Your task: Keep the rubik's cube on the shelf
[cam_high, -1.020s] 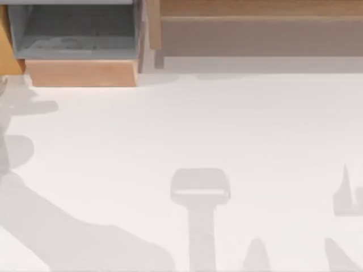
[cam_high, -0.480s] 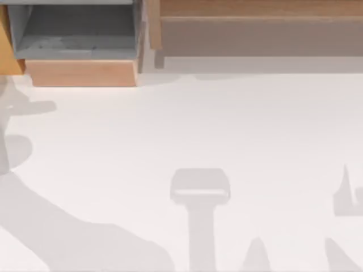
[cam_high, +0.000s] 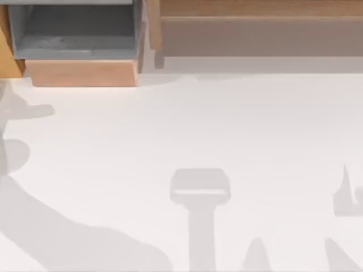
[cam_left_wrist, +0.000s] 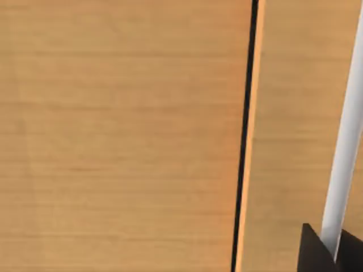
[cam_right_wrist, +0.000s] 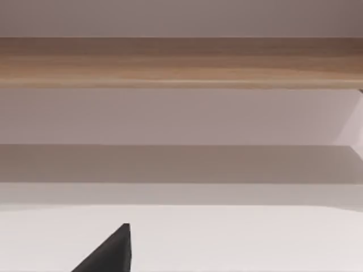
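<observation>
My left arm's shadow has crept along the worktop (cam_high: 187, 124) at frame left; shelf (cam_high: 255, 11) upper right; claws' states I cannot tell.

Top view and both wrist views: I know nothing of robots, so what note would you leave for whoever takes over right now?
Left gripper: close against an orange-brown wooden panel.
Right gripper: above the white table, facing the long light-brown wooden shelf.
Small red, green and white rubik's cube: whereabouts cannot be told.
Done: cannot be confirmed.
Left: find the cube and check that it sits on the shelf.
</observation>
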`<state>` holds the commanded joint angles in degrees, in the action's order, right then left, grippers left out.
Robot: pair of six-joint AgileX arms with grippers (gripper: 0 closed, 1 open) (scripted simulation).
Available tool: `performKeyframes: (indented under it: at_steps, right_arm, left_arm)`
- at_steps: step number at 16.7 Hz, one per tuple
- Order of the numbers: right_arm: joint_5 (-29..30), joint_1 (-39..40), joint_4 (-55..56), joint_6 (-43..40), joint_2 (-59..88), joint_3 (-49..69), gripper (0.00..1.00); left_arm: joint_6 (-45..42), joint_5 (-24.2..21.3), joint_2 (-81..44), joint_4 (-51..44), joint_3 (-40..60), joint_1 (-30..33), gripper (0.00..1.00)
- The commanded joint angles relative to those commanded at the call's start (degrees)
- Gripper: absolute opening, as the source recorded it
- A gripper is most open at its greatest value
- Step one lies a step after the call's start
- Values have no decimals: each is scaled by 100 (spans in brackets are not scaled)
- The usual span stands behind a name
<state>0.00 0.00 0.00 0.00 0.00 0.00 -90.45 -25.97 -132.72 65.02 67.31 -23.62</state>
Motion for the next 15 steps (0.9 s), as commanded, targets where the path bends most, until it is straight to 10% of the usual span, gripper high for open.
performKeyframes:
  at_steps: [15]
  right_arm:
    - [0, 0, 0, 0, 0, 0, 100]
  left_arm:
    - [-24, -482, 737, 908, -1759, -469, 0]
